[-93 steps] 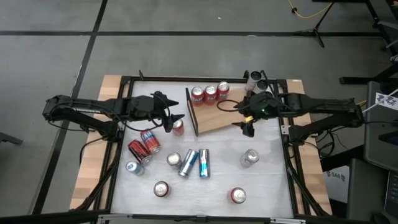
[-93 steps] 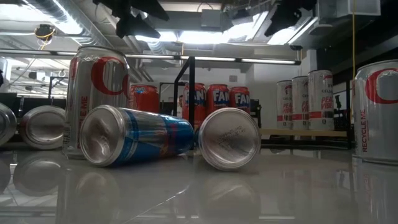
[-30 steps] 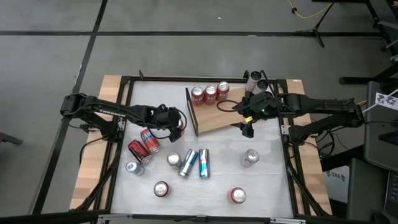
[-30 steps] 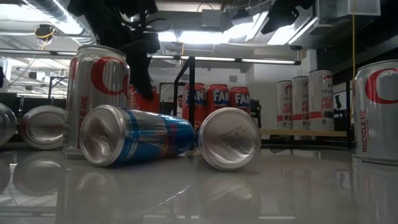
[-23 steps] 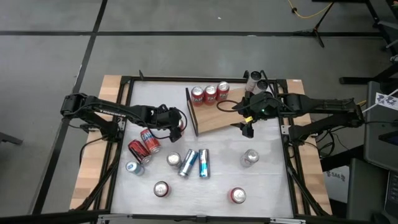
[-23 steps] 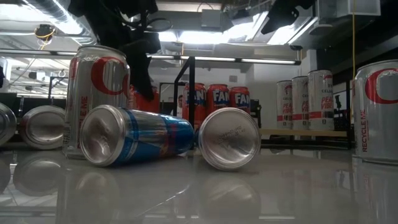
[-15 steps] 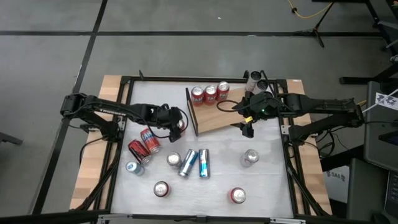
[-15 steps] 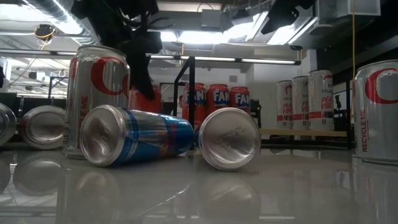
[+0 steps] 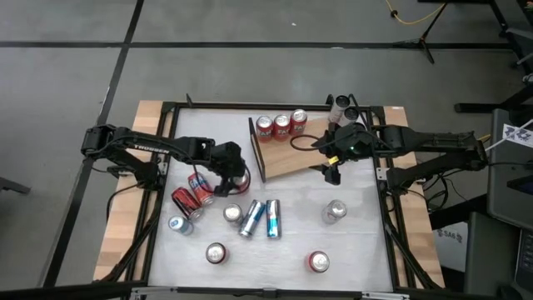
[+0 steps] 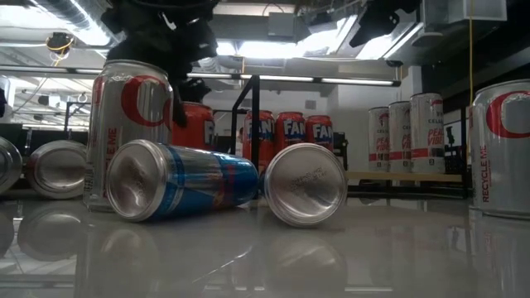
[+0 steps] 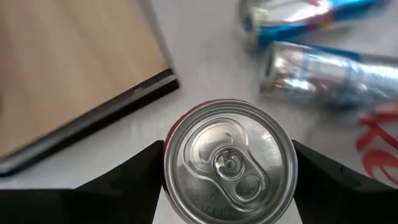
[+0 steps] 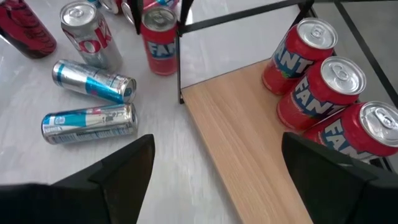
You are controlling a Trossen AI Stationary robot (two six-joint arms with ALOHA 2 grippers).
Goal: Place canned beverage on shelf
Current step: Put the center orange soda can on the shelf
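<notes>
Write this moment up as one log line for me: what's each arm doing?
left gripper: shut on red can, on table beside shelf | right gripper: open, hovering over shelf edge | three red cans on shelf

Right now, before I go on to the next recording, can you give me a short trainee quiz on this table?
1. True or false: the right gripper is closed on a can.
2. How many red cans stand together on the shelf?
3. What is between the fingers of the left gripper? A) an upright can with a silver top; B) a blue can lying on its side; C) nothing.

Key: 1 false, it hangs open over the shelf's end with nothing between its fingers. 2 three. 3 A.
</notes>
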